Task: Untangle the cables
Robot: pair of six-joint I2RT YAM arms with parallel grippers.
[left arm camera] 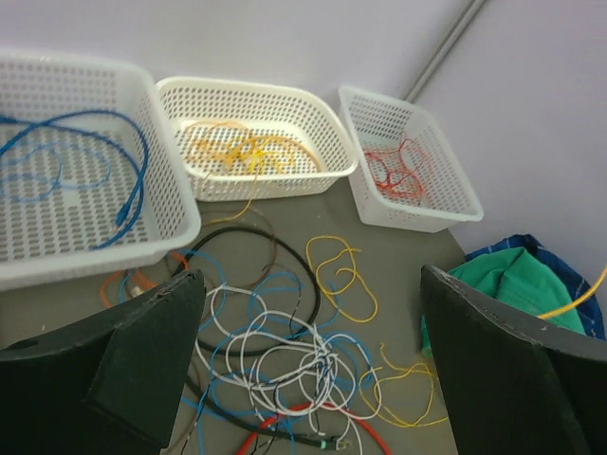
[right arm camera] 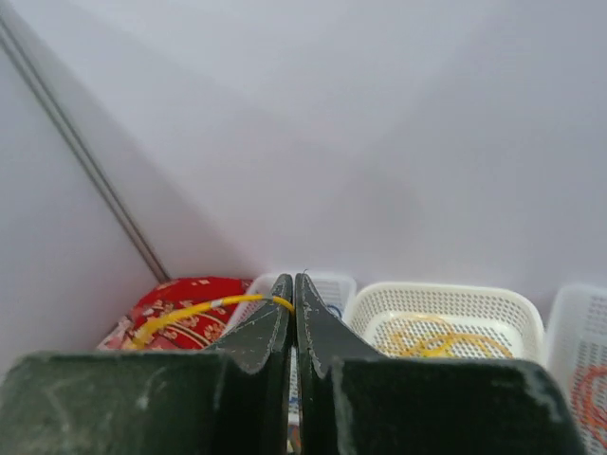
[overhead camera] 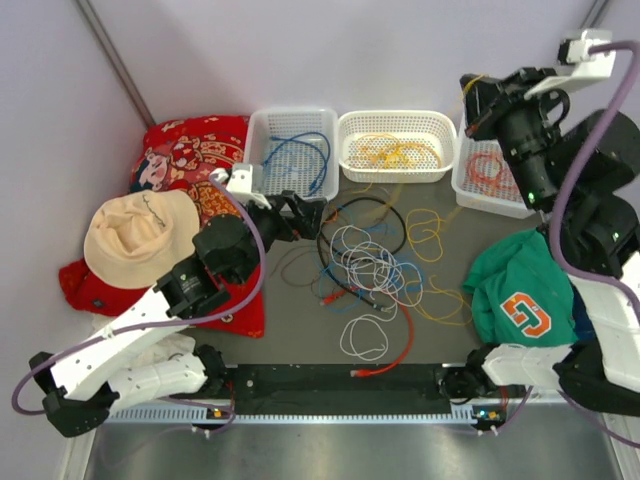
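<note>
A tangle of white, blue, black, yellow and red-orange cables lies in the middle of the dark table; it also shows in the left wrist view. My left gripper hangs open and empty above the tangle's left edge, its fingers wide apart. My right gripper is raised at the back right, between the middle and right baskets, shut on a yellow cable that runs off to the left of its fingertips.
Three white baskets stand along the back: left with blue cables, middle with yellow ones, right with red-orange ones. Red cloth and a beige hat lie left; a green shirt lies right.
</note>
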